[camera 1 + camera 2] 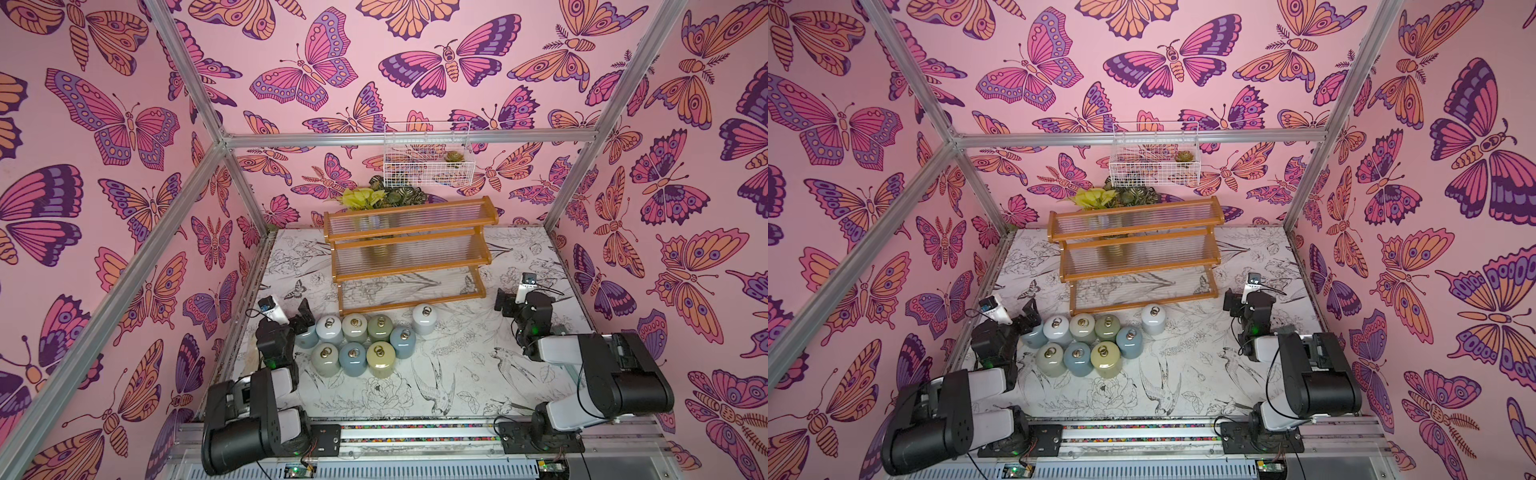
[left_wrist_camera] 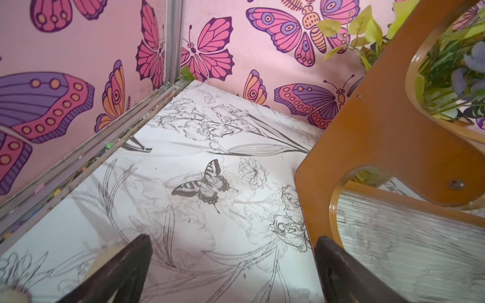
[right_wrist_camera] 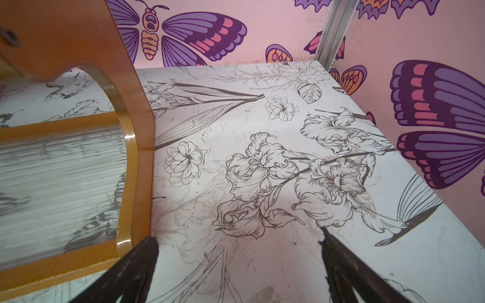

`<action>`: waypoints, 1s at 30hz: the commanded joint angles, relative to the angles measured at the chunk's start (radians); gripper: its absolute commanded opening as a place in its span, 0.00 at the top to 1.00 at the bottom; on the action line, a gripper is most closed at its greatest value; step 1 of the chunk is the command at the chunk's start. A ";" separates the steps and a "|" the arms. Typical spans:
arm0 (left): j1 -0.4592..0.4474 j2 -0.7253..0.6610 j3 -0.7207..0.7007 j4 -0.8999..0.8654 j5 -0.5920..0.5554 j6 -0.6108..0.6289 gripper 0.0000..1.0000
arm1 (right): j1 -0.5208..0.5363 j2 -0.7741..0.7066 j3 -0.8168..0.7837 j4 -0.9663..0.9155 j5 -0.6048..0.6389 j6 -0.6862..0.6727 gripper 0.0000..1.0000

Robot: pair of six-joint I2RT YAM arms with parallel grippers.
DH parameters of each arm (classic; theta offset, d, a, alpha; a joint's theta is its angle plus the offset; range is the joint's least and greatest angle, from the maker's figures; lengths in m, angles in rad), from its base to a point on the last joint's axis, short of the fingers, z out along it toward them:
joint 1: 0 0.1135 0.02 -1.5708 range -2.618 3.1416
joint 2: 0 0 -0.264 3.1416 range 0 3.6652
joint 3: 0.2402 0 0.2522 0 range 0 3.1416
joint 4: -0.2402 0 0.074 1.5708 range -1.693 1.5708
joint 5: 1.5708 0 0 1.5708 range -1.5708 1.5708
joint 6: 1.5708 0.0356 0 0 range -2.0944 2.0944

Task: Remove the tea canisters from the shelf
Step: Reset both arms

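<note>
At the left, the left tool (image 1: 304, 316) hangs low over the tabletop (image 1: 457, 374). Its black fingers (image 2: 131, 262) are spread wide, and in the wrist view only the ink-drawn surface lies between them, so it is open and empty. In both top views it partly hides a blue-grey canister (image 1: 307, 338); I cannot tell whether the two touch.

Beside it stand the tea canisters (image 1: 352, 360), nine in all. Each is upright on the tabletop, long axis vertical, gold ring pull facing up. Eight are packed in two staggered rows, touching or nearly so, and a white canister (image 1: 424, 319) stands apart to their right. They are short glossy cylinders with rounded shoulders, in white, cream, sage green, yellow-green and blue-grey.

Just behind them sits the shelf (image 1: 409, 272), its long axis running left to right. Its three steps rise toward the back wall, with an orange-brown wooden frame, curved end boards and clear ribbed panels.

At the right, near the shelf's end, the right tool (image 3: 237, 236) is also spread wide and holds nothing.
</note>
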 commanded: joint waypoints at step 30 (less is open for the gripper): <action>-0.164 0.166 0.137 -0.094 0.127 0.258 0.00 | -0.004 -0.011 0.021 -0.026 0.012 0.010 0.01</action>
